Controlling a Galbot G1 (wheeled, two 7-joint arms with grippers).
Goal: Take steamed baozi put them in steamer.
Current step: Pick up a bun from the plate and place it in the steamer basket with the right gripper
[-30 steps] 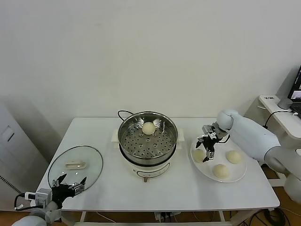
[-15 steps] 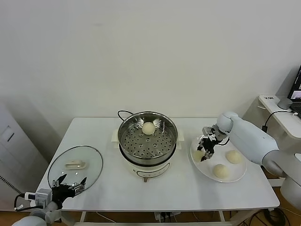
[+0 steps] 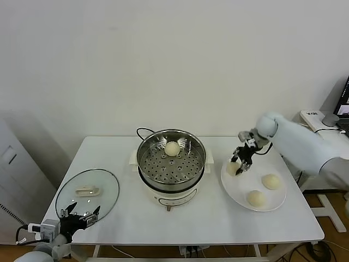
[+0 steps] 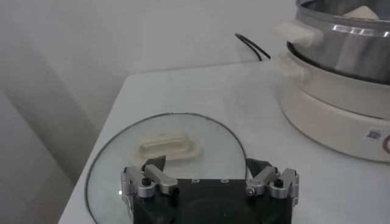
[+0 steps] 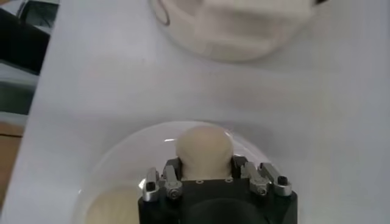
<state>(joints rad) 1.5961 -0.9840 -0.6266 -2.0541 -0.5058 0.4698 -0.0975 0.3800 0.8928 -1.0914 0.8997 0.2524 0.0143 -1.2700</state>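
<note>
Gripping one baozi (image 3: 233, 168) between its jaws, the right gripper (image 3: 240, 163) sits right of centre in the head view, over the left rim of the white plate (image 3: 240, 194). The wrist view shows the bun (image 5: 204, 149) pinched from both sides, with the plate below. Two more baozi (image 3: 271, 181) and (image 3: 255, 198) lie on the plate toward the lower right. Another baozi (image 3: 172, 148) rests in the steamer (image 3: 171, 161) at frame centre. At the lower left, the left gripper (image 3: 79, 215) hangs with jaws apart near the glass lid (image 3: 87, 190) on the worktop (image 3: 207, 218).
</note>
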